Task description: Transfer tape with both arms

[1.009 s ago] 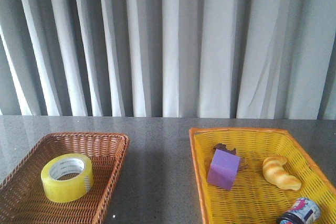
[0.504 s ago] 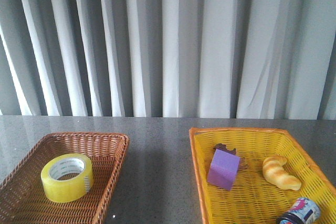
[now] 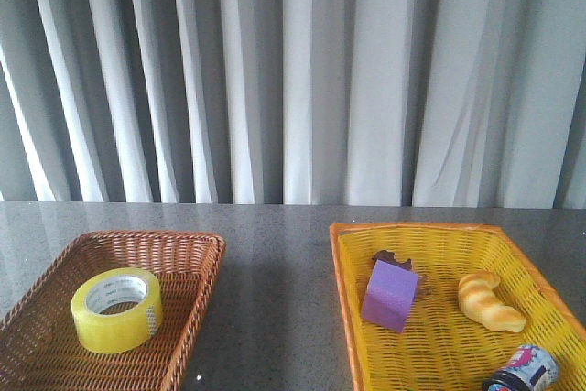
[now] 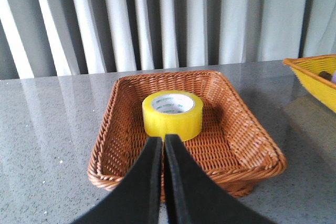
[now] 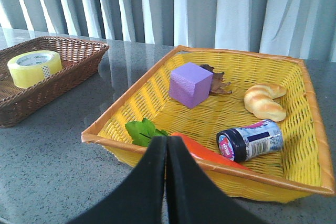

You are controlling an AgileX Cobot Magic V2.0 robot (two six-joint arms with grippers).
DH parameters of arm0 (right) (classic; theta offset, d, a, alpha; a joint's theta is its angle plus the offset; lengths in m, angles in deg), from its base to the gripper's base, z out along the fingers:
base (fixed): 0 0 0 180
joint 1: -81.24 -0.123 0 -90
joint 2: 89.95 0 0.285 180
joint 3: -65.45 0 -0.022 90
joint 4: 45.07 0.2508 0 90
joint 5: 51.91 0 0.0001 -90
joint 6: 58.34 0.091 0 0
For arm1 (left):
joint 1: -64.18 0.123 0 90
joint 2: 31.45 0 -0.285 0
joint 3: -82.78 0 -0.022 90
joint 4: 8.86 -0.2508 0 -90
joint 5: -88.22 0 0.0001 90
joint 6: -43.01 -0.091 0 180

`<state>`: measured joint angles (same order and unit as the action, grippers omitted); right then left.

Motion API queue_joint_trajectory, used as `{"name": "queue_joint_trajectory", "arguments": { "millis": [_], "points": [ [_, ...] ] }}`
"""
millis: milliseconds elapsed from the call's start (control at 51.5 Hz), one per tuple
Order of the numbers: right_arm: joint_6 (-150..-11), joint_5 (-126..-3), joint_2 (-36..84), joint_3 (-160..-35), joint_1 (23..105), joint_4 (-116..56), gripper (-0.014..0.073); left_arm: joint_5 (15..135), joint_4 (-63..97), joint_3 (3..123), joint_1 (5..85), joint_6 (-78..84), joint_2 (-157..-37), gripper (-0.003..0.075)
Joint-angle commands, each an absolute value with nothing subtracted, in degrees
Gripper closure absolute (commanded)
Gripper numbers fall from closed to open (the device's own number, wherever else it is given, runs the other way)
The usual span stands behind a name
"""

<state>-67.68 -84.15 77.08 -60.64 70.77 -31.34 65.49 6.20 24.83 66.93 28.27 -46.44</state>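
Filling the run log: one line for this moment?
tape: in brown basket, untouched | left tool: shut, empty | right tool: shut, empty

Curtained lab tabletop (image 3: 275,263) with sorting baskets (image 3: 343,263)

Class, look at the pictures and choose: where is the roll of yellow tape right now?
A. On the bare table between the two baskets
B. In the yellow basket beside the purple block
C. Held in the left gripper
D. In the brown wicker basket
D: the tape lies flat inside the brown wicker basket, with no gripper touching it.
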Motion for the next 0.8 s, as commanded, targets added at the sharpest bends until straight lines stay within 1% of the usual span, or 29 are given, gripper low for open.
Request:
{"name": "queue_joint_trajectory", "arguments": {
  "millis": [0, 136, 194, 310, 660, 718, 776],
  "points": [
    [-67.80, -79.93, 75.84, -62.02, 71.06, -30.86, 0.0599, 78.63, 6.11, 19.22, 66.88, 28.38, -45.12, 0.0726],
    [-67.80, -79.93, 75.84, -62.02, 71.06, -30.86, 0.0599, 83.60, 6.29, 11.21, 66.88, 28.38, -37.29, 0.0726],
    [-67.84, -80.07, 75.84, -62.02, 71.06, -30.86, 0.0599, 85.80, 6.22, 9.00, 66.88, 28.38, -37.80, 0.0726],
    [-67.84, -80.13, 75.90, -62.02, 71.06, -30.86, 0.0599, 86.30, 5.09, 6.32, 66.88, 26.98, -38.02, 0.0726],
    [-67.84, -80.13, 75.90, -62.02, 71.06, -30.88, 0.0599, 87.10, 4.67, 5.76, 66.88, 27.51, -38.21, 0.0726],
    [-67.84, -80.13, 75.90, -62.02, 71.06, -30.88, 0.0599, 87.24, 2.10, 5.76, 66.88, 28.38, -38.21, 0.0726],
    [-67.84, -80.13, 75.90, -62.02, 71.06, -30.88, 0.0599, 87.24, -2.51, 5.76, 66.88, 32.83, -38.21, 0.0726]
  ]
}}
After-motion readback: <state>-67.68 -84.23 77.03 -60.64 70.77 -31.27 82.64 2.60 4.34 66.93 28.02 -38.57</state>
